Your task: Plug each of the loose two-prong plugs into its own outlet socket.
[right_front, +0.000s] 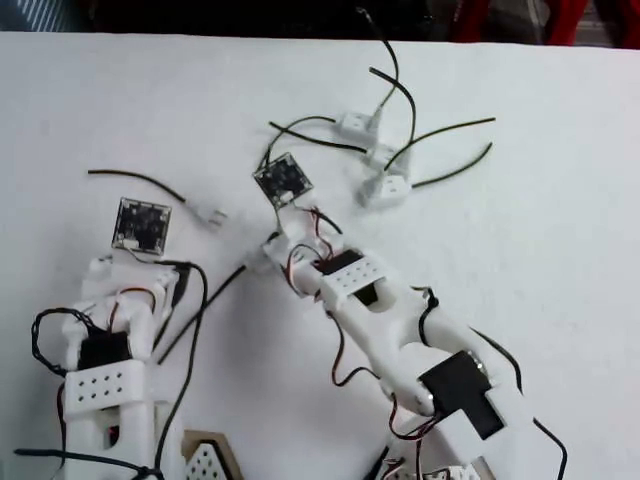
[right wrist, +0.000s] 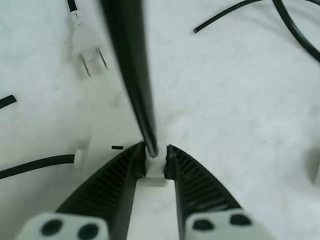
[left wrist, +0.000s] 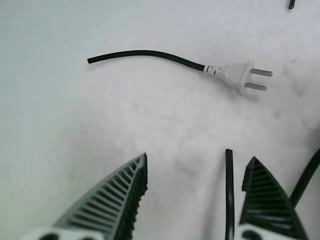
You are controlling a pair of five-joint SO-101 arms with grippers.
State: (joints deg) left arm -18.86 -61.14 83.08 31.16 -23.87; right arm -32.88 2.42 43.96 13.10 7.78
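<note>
Ribbed right pincer (right wrist: 156,152) around white plug (right wrist: 154,171)

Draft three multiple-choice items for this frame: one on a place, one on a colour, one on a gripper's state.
1. The outlet sockets lie: A) beside the left arm's base; B) beyond the right arm; C) off the table.
2. The body of the loose plug is: A) white; B) red; C) black.
3. The left gripper is: A) shut on the plug; B) shut on a socket; C) open.
Key: 1B, they cluster past its tip; 2A, white against its black cable; 3C, its fingers stand apart.
</note>
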